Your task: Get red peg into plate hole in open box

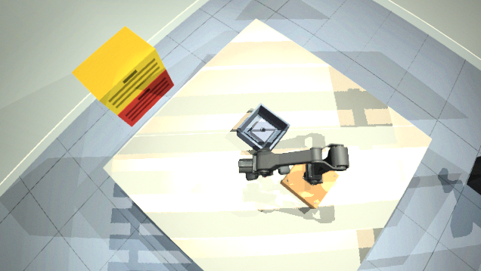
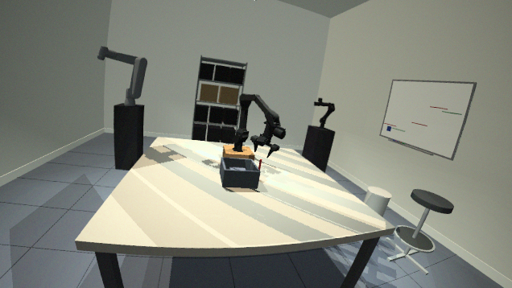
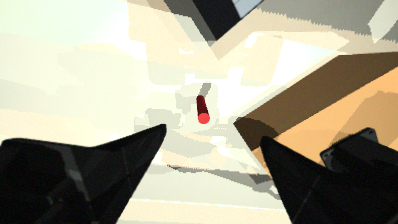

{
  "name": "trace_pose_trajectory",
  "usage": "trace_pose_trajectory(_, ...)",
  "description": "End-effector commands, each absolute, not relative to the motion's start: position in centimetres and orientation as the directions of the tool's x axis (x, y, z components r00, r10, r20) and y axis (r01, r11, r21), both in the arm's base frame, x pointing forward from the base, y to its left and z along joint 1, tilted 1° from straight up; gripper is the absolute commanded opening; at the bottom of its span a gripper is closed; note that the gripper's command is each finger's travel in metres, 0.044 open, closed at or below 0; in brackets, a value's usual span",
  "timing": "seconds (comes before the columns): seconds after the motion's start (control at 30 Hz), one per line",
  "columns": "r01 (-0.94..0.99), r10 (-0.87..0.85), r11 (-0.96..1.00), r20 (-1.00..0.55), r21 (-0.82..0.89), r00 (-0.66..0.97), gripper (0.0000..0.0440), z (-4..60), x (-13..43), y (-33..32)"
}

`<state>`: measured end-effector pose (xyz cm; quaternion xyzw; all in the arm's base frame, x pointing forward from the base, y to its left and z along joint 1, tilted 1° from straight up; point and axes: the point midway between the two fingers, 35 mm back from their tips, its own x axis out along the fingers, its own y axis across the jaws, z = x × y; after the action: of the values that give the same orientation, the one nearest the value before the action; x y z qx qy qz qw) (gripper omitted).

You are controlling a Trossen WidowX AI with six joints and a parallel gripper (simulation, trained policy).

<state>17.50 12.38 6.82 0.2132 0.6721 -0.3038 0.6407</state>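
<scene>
Fingers of the gripper (image 1: 261,175) (image 2: 264,150) (image 3: 214,132) are spread wide, with nothing pinched; below and ahead of them, the red peg (image 2: 260,164) (image 3: 203,111) is seen standing upright, outside the open box (image 1: 242,137) (image 2: 240,179) (image 3: 216,22).

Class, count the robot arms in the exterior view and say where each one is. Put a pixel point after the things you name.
3. A black arm (image 1: 295,158) (image 2: 263,109) on the table, a grey arm (image 2: 138,78) on the left pedestal, and a small black arm (image 2: 328,113) on the right pedestal.

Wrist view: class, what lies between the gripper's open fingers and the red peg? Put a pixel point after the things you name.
Nothing solid shows between the gripper (image 1: 249,176) (image 2: 263,153) (image 3: 214,132) and the red peg (image 2: 260,165) (image 3: 202,109) in the wrist view; only tabletop shows there.
</scene>
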Motion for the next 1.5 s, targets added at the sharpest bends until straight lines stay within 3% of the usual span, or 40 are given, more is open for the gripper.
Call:
trace_pose_trajectory(0.0, 0.667, -0.125, 0.727, -0.987, -0.162, -0.103, 0.0439, 5.6, 17.6, 12.3)
trace_pose_trajectory(0.57, 0.664, -0.16, 0.728, -0.984, -0.171, -0.078, 0.0428, -0.8, 18.1, 12.1)
trace_pose_trajectory(1.13, 0.646, -0.221, 0.713, -0.962, -0.272, -0.161, 0.0006, -3.7, 16.9, 11.1)
trace_pose_trajectory(1.47, 0.661, -0.25, 0.713, -0.966, -0.234, -0.072, 0.0, -0.2, 19.4, 10.7)
